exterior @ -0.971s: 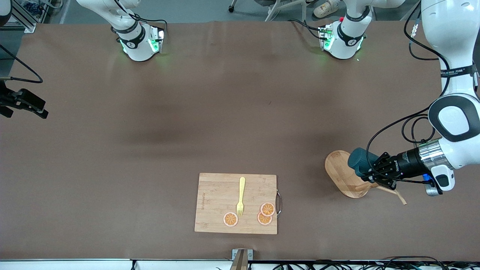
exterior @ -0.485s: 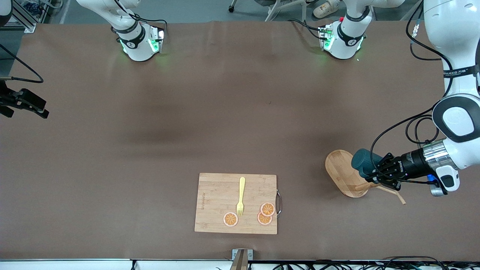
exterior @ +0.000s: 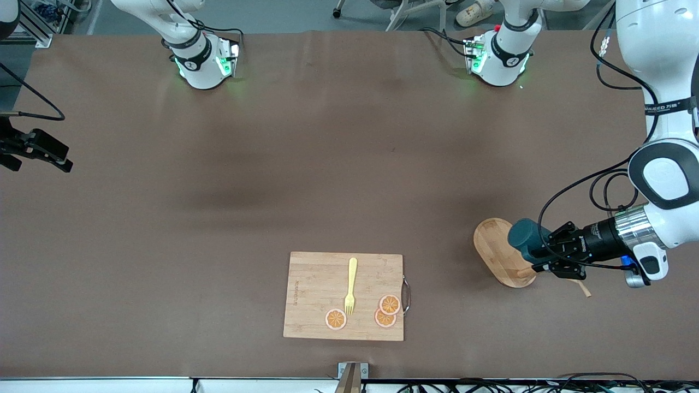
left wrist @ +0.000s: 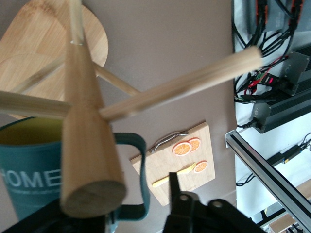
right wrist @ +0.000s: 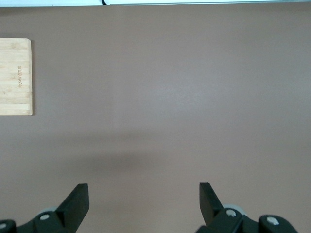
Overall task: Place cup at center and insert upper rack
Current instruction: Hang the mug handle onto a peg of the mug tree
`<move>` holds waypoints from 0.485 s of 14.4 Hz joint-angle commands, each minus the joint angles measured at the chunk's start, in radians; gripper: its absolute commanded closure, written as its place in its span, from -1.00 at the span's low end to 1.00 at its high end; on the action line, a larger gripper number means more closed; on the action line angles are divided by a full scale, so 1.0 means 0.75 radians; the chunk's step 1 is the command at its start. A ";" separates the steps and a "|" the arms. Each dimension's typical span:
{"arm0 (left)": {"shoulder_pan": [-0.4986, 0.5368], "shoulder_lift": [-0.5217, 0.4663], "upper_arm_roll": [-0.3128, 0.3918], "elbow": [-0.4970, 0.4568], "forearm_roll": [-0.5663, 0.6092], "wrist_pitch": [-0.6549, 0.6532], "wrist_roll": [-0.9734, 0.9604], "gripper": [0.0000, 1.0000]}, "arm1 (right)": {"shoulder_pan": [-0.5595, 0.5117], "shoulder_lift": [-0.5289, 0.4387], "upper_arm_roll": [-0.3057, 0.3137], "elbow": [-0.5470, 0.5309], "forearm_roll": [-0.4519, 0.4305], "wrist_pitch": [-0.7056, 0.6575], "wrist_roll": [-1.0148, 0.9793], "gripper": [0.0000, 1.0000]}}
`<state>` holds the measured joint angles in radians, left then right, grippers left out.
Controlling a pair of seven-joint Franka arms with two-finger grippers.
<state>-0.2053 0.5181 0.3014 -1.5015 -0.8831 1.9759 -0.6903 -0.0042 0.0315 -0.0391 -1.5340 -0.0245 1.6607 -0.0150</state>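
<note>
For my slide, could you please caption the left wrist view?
Left gripper beside the mug tree's post, the teal cup hanging there.

High front overview facing both bases; close wrist views, all sharing the cutting board (exterior: 343, 296).

A brown table (exterior: 306, 164) is carrying a bamboo cutting board (exterior: 317, 297) near the front camera's edge. The upper rack (exterior: 499, 251) is standing on its oval base toward the left arm's end. Both arms' bases (exterior: 203, 68) are sitting along the table's edge farthest from the camera.
</note>
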 commanded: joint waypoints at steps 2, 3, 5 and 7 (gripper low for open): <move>0.010 0.011 -0.003 0.036 -0.007 0.000 0.029 -1.00 | 0.012 -0.024 -0.007 -0.027 0.004 0.009 -0.011 -1.00; 0.008 0.007 -0.003 0.045 -0.005 0.000 0.027 -1.00 | 0.012 -0.024 -0.007 -0.027 0.004 0.009 -0.011 -1.00; 0.002 -0.001 0.001 0.057 0.009 0.000 0.027 -1.00 | 0.012 -0.024 -0.007 -0.027 0.004 0.009 -0.011 -1.00; -0.002 -0.012 0.001 0.092 0.103 0.000 0.025 -1.00 | 0.012 -0.024 -0.005 -0.027 0.004 0.009 -0.011 -1.00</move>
<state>-0.2055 0.5180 0.3015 -1.4607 -0.8592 1.9762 -0.6841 -0.0031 0.0315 -0.0391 -1.5341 -0.0245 1.6607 -0.0150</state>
